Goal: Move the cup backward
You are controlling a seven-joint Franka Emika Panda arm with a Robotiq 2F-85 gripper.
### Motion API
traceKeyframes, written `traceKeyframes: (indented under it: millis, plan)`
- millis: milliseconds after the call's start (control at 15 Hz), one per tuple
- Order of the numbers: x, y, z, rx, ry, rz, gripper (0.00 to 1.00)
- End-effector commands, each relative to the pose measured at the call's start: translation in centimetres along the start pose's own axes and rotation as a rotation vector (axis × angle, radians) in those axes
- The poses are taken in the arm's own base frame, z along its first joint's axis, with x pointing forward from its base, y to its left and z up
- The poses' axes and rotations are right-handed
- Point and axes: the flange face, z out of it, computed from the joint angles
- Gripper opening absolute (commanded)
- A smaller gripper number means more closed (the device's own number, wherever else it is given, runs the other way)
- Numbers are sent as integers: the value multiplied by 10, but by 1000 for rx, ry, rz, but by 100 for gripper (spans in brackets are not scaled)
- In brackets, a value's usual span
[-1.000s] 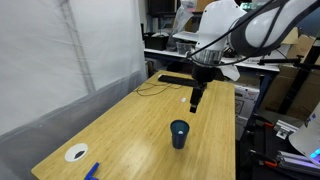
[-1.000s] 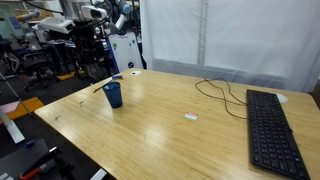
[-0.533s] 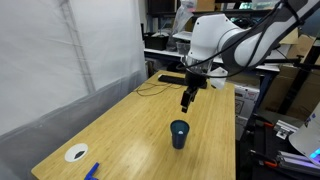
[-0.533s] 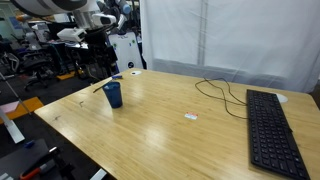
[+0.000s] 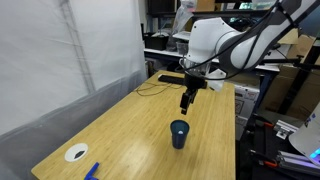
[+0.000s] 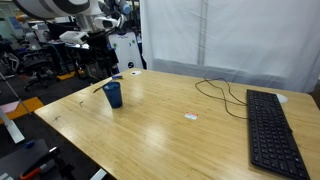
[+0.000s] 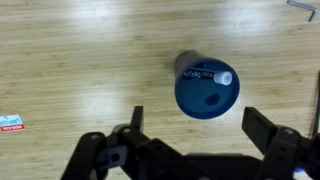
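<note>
The small dark blue cup (image 5: 179, 133) stands upright on the wooden table, near one end in both exterior views (image 6: 113, 94). In the wrist view I look down into the cup (image 7: 205, 90); a marker with a white end stands in it. My gripper (image 5: 186, 101) hangs in the air well above the table, over the cup. Its two black fingers are spread wide apart and hold nothing (image 7: 198, 125). In the wrist view the cup lies just beyond the fingertips, about midway between them.
A black keyboard (image 6: 270, 130) lies at the table's other end (image 5: 178, 78), with a dark cable (image 6: 220, 90) beside it. A small tag (image 7: 10, 122) and an Allen key (image 7: 303, 8) lie on the wood. A white disc (image 5: 76, 153) and a blue object (image 5: 92, 170) lie near a corner.
The arm swung a little to the left in the exterior view during the first half second, then held almost still. The cup has not moved. The gripper stays open.
</note>
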Motion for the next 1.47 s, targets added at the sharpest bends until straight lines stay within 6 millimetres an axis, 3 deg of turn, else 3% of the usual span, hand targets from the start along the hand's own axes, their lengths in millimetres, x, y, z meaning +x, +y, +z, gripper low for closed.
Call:
traceKeyframes:
  millis: [0, 333, 733, 1200, 1333, 1400]
  plan:
    - [7, 10, 23, 4, -37, 0, 100]
    - [18, 25, 62, 8, -100, -18, 100]
    - [35, 12, 83, 20, -128, -64, 100]
    - [37, 11, 102, 28, -160, -65, 100]
    - [37, 11, 105, 32, -163, -68, 74]
    - [38, 10, 106, 33, -165, -70, 66]
